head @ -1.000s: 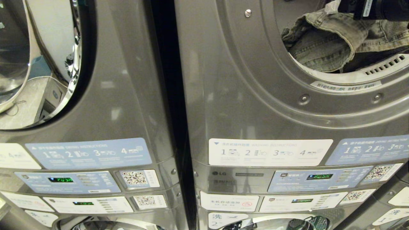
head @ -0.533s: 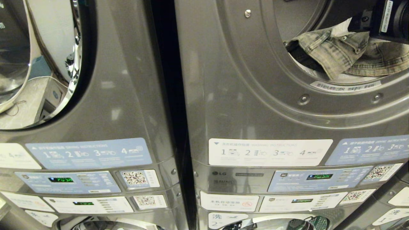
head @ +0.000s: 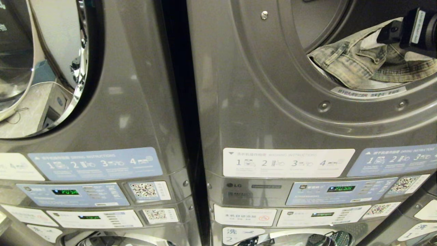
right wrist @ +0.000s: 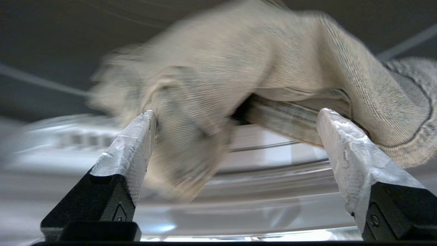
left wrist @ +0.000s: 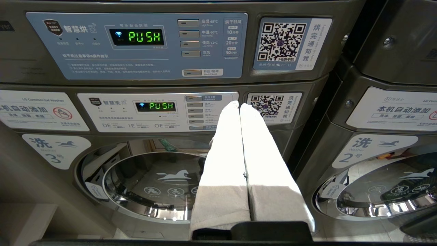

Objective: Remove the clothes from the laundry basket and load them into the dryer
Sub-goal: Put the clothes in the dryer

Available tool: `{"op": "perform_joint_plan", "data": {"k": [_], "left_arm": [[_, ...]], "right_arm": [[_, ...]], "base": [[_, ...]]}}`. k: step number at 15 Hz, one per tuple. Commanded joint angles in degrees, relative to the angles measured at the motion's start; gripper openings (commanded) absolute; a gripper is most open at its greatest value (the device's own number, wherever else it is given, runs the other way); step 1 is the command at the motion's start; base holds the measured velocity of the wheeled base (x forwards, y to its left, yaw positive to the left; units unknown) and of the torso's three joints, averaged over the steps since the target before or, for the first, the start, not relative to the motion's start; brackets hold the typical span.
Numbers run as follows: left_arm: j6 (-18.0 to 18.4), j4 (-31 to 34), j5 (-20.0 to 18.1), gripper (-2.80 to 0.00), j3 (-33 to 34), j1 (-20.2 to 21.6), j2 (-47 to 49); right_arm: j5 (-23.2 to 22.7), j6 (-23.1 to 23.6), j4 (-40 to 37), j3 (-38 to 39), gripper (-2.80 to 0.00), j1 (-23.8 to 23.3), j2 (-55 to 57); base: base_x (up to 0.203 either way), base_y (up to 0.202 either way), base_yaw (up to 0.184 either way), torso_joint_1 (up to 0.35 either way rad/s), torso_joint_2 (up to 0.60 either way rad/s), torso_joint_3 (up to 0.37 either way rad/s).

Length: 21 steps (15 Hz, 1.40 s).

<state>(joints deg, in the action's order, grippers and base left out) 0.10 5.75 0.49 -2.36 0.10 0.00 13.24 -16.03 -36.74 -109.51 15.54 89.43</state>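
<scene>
Draping over the dryer (head: 259, 85) opening's rim, jeans (head: 344, 63) lie between the right tool's (right wrist: 235, 118) spread fingers.

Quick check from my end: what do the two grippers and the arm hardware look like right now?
The left gripper has two long fingers wrapped in pale grey-white tape, rising from a black base. The right gripper has shorter wedge-shaped fingers with the same pale, wrinkled tape over black bases with small screws. In the head view, the right arm is black with a white label strip.
</scene>
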Motion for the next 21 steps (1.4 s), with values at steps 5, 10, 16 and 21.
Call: {"op": "perform_joint_plan", "data": {"k": [5,10,16,21], "left_arm": [[-0.19,-0.83,0.12,-2.80,0.34,-0.01,0.07],[-0.19,-0.83,0.12,-2.80,0.34,-0.01,0.01],[-0.19,-0.83,0.12,-2.80,0.34,-0.01,0.08],[-0.19,-0.83,0.10,-2.80,0.34,-0.01,0.01]], "right_arm": [[5.25,0.00,14.10,-2.31,0.00,-0.10,9.69],[13.92,4.93,29.21,-2.39,0.00,-4.90,14.32],[10.02,4.62,31.44,-2.20,0.00,-0.91,7.79],[3.61,4.26,32.17,3.77,0.00,4.28,0.28]], "base": [[0.000,0.000,0.000,0.000,0.00,0.000],[0.000,0.000,0.000,0.000,0.00,0.000],[0.000,0.000,0.000,0.000,0.00,0.000],[0.000,0.000,0.000,0.000,0.00,0.000]]}}
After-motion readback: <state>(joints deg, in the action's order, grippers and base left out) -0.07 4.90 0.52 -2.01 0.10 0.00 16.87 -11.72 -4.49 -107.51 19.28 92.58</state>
